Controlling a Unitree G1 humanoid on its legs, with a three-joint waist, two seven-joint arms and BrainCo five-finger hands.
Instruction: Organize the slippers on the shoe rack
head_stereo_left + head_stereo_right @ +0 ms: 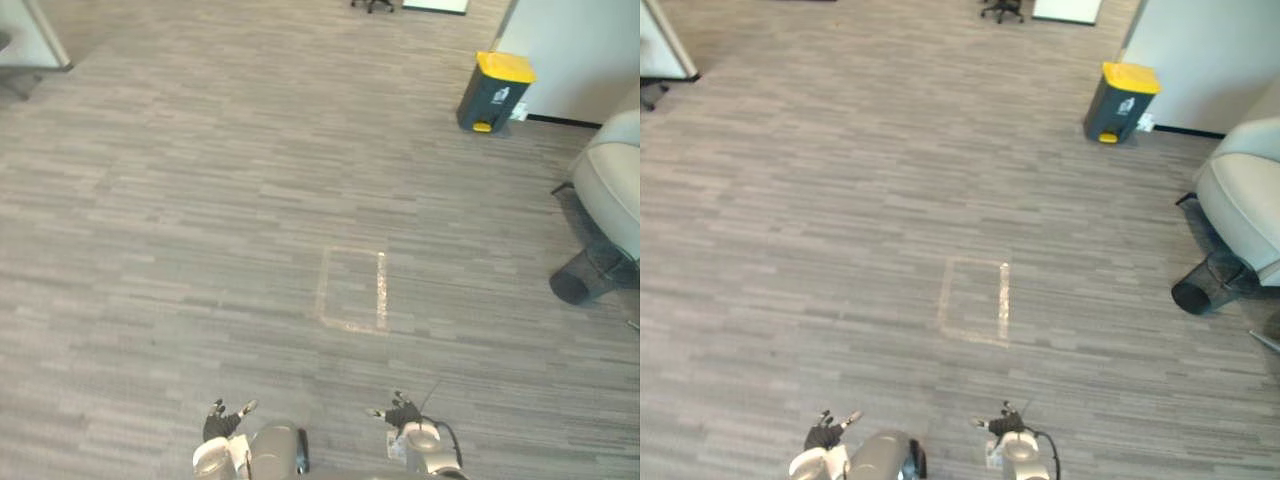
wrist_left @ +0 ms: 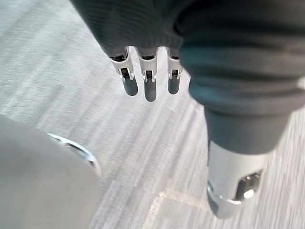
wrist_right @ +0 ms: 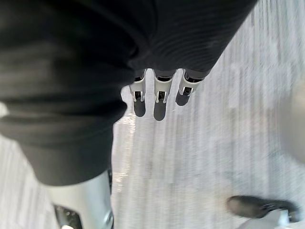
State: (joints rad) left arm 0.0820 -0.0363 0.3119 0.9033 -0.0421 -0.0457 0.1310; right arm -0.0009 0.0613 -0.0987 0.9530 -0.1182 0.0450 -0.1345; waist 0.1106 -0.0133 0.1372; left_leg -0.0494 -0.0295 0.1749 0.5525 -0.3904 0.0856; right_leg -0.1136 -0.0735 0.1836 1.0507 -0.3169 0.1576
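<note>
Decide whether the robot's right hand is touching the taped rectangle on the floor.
Apart. The left eye view shows bare carpet between the right hand and the taped rectangle.

Far ahead of the fingers (image 1: 246, 406) of the left hand (image 1: 222, 427), an office chair (image 1: 1002, 10) was cut off at the edge. Well right of them, a cropped pale armchair (image 1: 620, 170) partly hid a dark wastebasket (image 1: 582, 280).

Yellow-lidded bin (image 1: 494, 92) stands near what looks like a pale armchair (image 1: 618, 180).
</note>
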